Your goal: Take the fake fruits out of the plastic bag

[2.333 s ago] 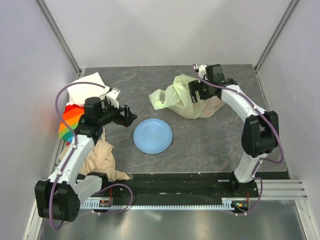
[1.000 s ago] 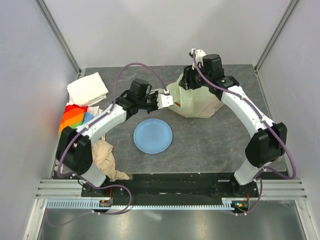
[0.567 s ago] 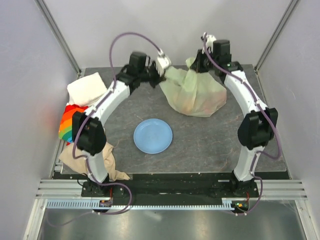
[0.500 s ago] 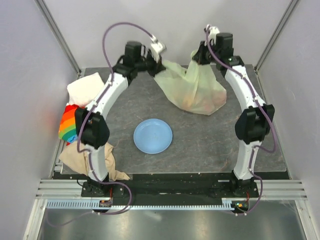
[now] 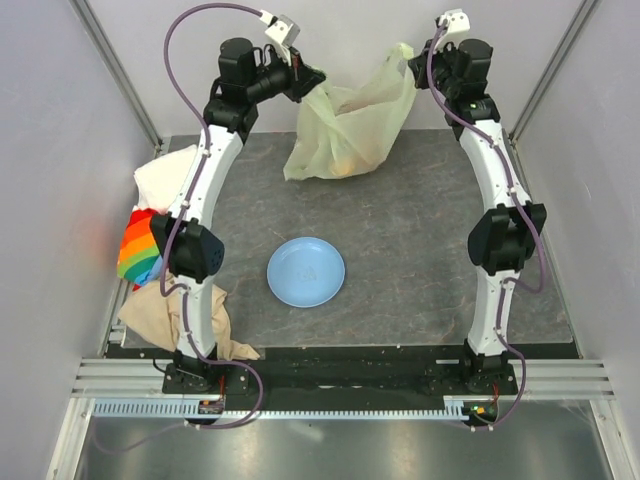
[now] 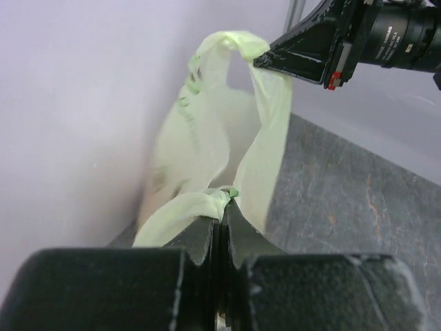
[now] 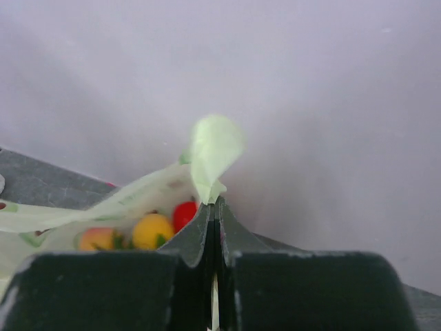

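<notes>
Pale green plastic bag [image 5: 345,125] is hanging between the left jaws and right jaws, both pinching its handles; fake fruits [image 7: 153,231] are sitting below.

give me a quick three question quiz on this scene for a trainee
1. Short answer: what lies on the blue plate?
2. True or false: only the left gripper holds the plastic bag.
3. Pick one: the fake fruits are A) on the plate, B) inside the bag, C) held bare in the left gripper.

Key: 1 nothing; 2 false, the right gripper pinches it too; 3 B.
</notes>
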You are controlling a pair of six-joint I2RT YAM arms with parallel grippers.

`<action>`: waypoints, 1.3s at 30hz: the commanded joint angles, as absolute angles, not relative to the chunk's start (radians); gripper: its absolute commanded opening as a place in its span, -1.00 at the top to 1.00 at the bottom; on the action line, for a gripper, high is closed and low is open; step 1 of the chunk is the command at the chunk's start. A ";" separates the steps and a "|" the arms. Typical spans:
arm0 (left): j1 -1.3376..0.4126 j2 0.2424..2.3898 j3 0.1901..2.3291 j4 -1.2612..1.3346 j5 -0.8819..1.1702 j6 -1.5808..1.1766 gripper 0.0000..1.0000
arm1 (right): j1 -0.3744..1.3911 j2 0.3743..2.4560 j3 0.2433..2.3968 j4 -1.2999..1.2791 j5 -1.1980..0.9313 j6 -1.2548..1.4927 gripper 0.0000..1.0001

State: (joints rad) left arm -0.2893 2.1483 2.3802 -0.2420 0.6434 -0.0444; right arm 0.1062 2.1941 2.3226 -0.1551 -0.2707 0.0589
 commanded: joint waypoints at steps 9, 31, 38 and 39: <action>-0.293 1.695 1.647 -0.344 0.749 -0.006 0.97 | 0.100 1.604 1.436 -0.093 -0.285 -0.106 0.90; -0.319 1.586 1.387 -0.293 0.670 -0.152 0.97 | 0.299 1.544 1.551 -0.362 -0.633 -0.259 0.13; -0.318 1.603 1.424 -0.284 0.614 -0.193 0.97 | 0.299 1.724 1.647 -0.494 -0.658 -0.422 0.28; -0.318 1.609 1.427 -0.281 0.606 -0.199 0.97 | 0.299 1.733 1.657 -0.520 -0.679 -0.434 0.30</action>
State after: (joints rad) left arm -0.3164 1.6287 1.3808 -0.3332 0.6415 -0.1387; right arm 0.2996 1.7176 1.5734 -0.4149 -0.6018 -0.3271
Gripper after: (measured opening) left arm 0.036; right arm 0.366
